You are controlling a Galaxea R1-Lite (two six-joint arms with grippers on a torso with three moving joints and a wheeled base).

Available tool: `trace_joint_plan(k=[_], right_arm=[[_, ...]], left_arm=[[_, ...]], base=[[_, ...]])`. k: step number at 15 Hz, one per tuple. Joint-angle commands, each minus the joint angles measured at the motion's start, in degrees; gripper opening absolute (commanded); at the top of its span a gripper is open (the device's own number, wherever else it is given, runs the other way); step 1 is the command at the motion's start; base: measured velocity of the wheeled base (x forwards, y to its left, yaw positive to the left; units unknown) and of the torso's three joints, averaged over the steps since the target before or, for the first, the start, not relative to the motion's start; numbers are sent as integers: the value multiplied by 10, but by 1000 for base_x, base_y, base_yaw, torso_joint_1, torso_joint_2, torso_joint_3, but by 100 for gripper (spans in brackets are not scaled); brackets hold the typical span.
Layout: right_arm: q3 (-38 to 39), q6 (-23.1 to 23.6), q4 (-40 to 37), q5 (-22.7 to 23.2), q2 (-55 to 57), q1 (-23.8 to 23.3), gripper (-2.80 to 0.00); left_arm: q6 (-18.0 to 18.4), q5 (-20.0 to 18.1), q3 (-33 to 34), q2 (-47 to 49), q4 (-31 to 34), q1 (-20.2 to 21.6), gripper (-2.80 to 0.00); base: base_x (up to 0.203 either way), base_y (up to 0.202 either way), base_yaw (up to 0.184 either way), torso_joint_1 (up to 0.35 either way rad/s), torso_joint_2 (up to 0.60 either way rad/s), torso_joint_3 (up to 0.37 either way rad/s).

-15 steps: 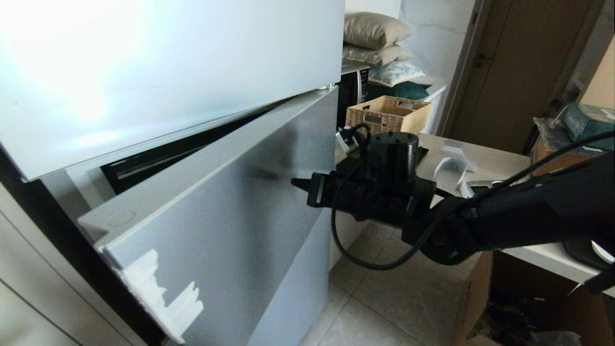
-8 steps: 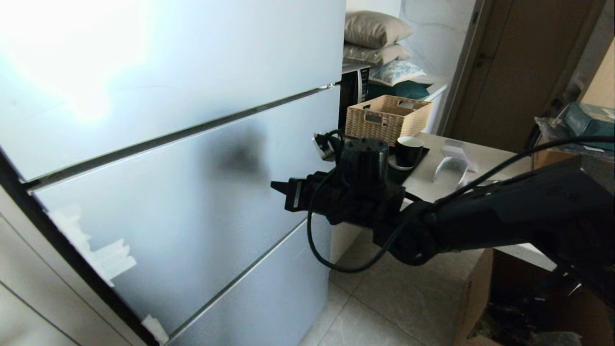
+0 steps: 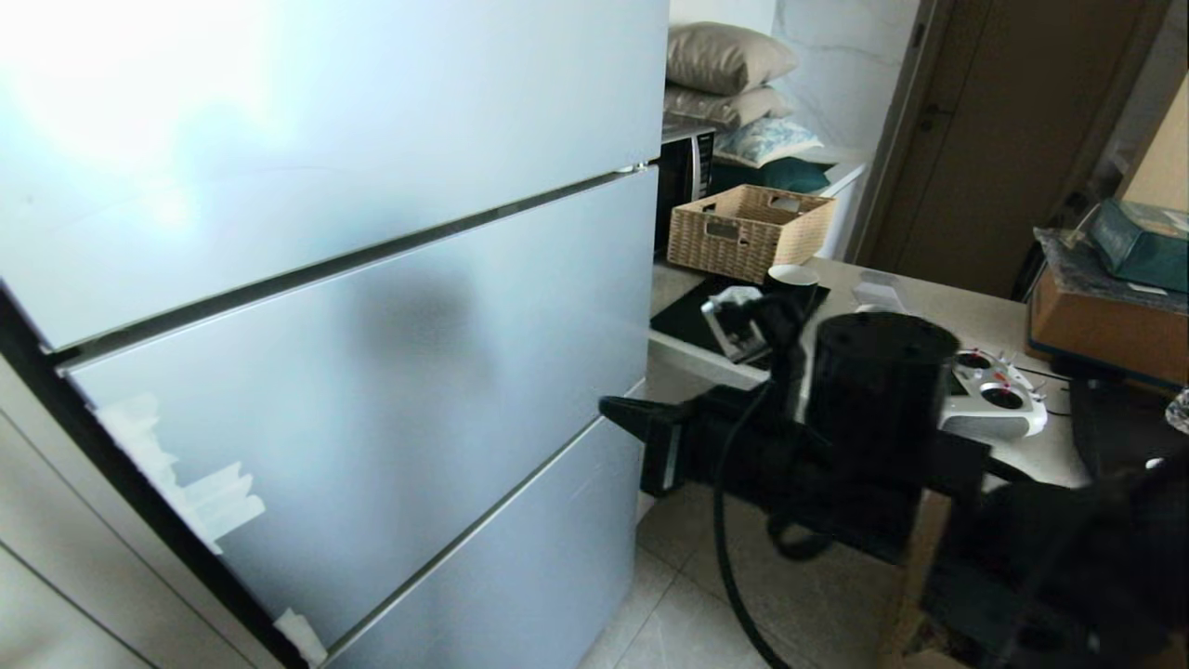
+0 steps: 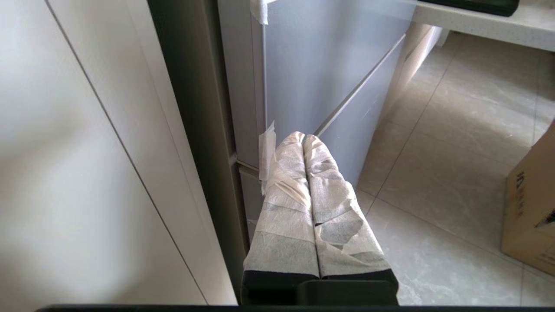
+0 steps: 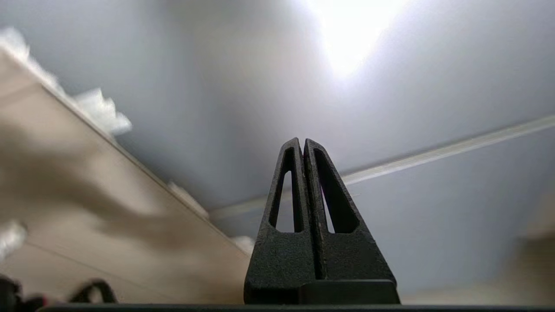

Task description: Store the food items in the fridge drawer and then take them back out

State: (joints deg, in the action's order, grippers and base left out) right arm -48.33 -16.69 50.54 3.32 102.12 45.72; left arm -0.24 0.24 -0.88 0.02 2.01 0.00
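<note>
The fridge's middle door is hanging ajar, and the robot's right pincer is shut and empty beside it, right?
Not quite: the fridge's middle door sits flush and closed, as the head view shows. The right pincer beside it is indeed shut and empty.

Frosted, satin-smooth pale grey-blue fridge panels [image 3: 372,307], softly sheened, scraps of white paper tape at the edges. Matt black, grainy moulded-plastic right gripper [image 5: 302,145], fingers pressed together. Left gripper [image 4: 303,138] swathed in white, fibrous, wrinkled cloth-like tape. Woven tan wicker basket [image 3: 751,228]. Glossy beige marbled floor tiles [image 4: 459,143]. Brown corrugated cardboard box [image 4: 531,203].
</note>
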Motion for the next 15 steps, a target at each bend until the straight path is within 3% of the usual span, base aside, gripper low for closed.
trace_joint_plan(k=[1,4,6,7,8,10,12,13,15], right_arm=[[80,20,2,-51,-142,9,-280],[199,80,-12,-201,-316,11,-280],[267,107,-40,-250,-418,-27,-280],[289,115,-72,-248,-461,-72,-280],[304,121,-111,-222,-494,-135,-280],[325,137,-221,-92,-582,-326,-280],[359,162,-324,27,-708,-463,-280],[388,178,-359,57,-772,-498,-280],[448,215,-404,53,-850,-519,-280]], left_arm=[[0,0,0,0,0,0,-280],[0,0,0,0,0,0,-280],[0,0,0,0,0,0,-280],[0,0,0,0,0,0,-280],[0,0,0,0,0,0,-280],[0,0,0,0,0,0,-280],[0,0,0,0,0,0,-280],[0,0,0,0,0,0,-280],[0,0,0,0,0,0,-280]], base=[[0,0,0,0,0,0],[0,0,0,0,0,0],[0,0,0,0,0,0],[0,0,0,0,0,0],[0,0,0,0,0,0],[0,0,0,0,0,0],[0,0,0,0,0,0],[0,0,0,0,0,0],[0,0,0,0,0,0]])
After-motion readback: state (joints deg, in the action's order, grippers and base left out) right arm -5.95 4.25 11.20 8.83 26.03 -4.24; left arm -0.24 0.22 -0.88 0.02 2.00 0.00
